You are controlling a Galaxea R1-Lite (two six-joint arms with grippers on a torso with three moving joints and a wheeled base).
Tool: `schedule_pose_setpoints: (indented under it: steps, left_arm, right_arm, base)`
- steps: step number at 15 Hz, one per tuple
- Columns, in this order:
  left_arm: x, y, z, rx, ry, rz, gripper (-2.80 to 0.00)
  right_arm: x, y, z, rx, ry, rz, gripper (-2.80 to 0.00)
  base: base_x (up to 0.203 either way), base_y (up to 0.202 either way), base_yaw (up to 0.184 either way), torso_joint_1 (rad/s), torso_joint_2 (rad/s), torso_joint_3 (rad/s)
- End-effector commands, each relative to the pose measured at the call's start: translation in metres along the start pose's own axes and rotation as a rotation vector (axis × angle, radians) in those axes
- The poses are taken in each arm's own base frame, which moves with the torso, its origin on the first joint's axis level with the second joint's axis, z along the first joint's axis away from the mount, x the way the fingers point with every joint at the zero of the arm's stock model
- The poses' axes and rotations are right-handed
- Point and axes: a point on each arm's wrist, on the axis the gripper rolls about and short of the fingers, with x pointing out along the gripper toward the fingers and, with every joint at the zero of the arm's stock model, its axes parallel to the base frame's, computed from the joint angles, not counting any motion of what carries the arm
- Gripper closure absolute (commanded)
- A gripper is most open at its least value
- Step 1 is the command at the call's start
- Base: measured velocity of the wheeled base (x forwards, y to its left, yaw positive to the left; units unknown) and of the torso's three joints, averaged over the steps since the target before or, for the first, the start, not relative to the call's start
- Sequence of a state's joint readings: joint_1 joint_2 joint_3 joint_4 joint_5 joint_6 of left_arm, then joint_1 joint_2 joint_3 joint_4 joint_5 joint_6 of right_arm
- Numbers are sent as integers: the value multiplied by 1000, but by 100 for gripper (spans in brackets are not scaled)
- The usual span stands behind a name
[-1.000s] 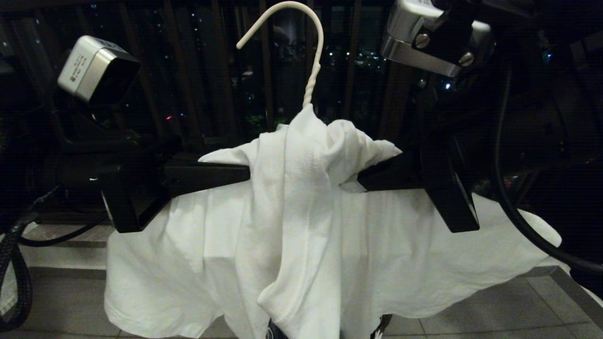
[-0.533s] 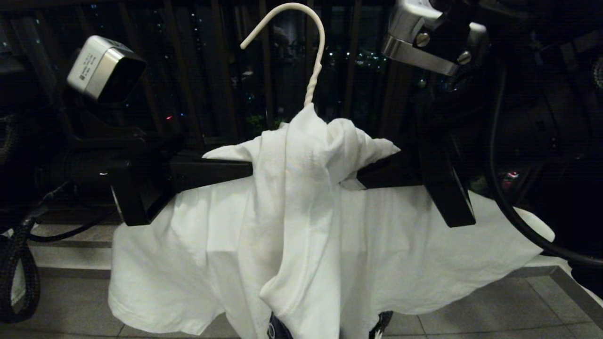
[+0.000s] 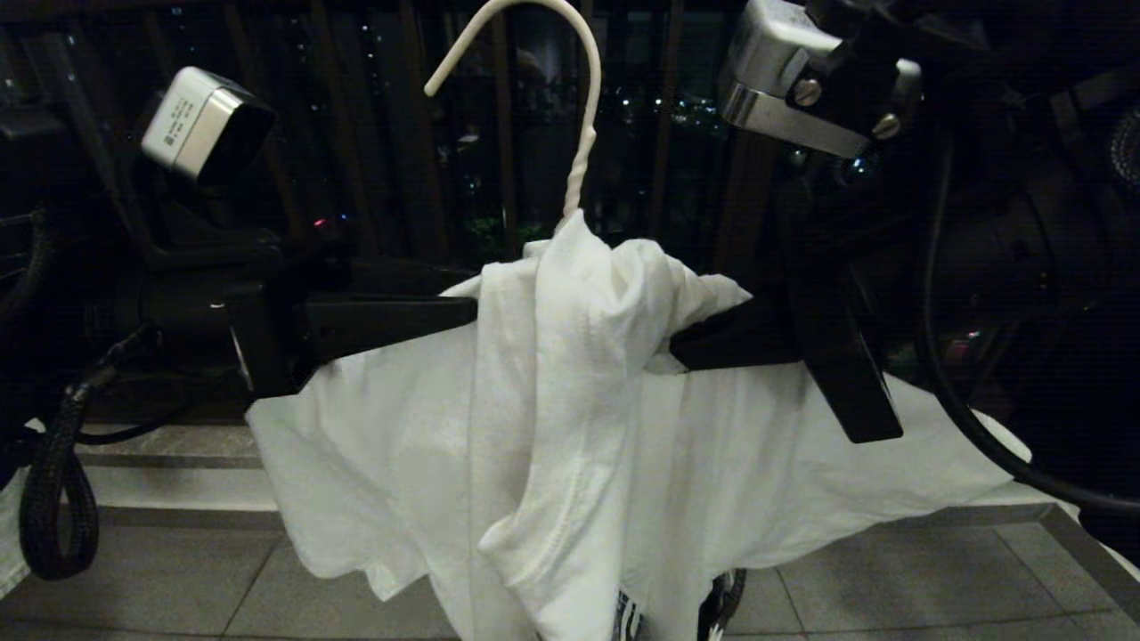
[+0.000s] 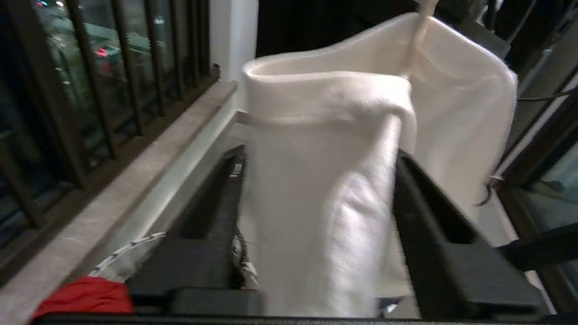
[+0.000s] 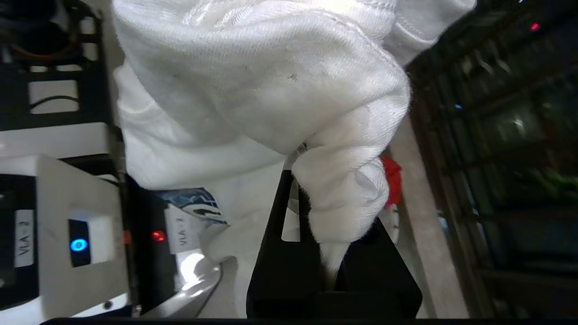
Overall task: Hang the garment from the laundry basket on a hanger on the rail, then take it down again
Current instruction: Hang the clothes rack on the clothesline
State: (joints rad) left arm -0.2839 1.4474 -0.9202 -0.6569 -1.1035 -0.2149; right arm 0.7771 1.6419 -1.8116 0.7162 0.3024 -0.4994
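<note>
The white garment [image 3: 552,427] hangs bunched over the off-white wire hanger [image 3: 583,133], whose hook stands up free in the air. My left gripper [image 3: 459,307] reaches in from the left at shoulder height. In the left wrist view it [image 4: 318,162] is open, a fold of the garment [image 4: 316,135] hanging loose between the spread fingers. My right gripper [image 3: 690,336] comes in from the right, and in its wrist view it [image 5: 311,189] is shut on a bunched fold of the garment [image 5: 271,81]. A corner of the blue print [image 5: 194,203] shows. The rail and the laundry basket are out of view.
Dark balcony railing bars [image 3: 410,133] stand close behind the hanger, above a stone ledge [image 4: 135,180]. Grey floor tiles [image 3: 891,588] lie below. A black cable loop [image 3: 53,499] hangs at the left. A red cloth [image 4: 86,295] lies near the ledge.
My left jaws have opened and let go of the cloth. The garment's left side has sagged in toward the middle, and the hanger hook has tipped to the left.
</note>
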Motion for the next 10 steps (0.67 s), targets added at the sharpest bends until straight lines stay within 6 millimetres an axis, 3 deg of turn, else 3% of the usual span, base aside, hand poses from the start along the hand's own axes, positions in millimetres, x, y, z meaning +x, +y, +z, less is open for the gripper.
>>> schedule_pose_setpoints:
  steps: [1,6,10]
  left_arm:
    - [-6,2,3,16,-9,20,-280]
    - [-13,5,21,47,-70,170,-280]
    - [-16,-4,58,-89,-229,295,-280]
  right_arm:
    - [-1,-4,-3,11,0,4,0]
    - [-2,-17,-9,29,-49,-7,0]
    - [-3,-32,-19,54,-131,-19,0]
  base:
    - [0,0,0,0,0,0]
    - [0,0,0,0,0,0]
    - [0,0,0,0,0,0]
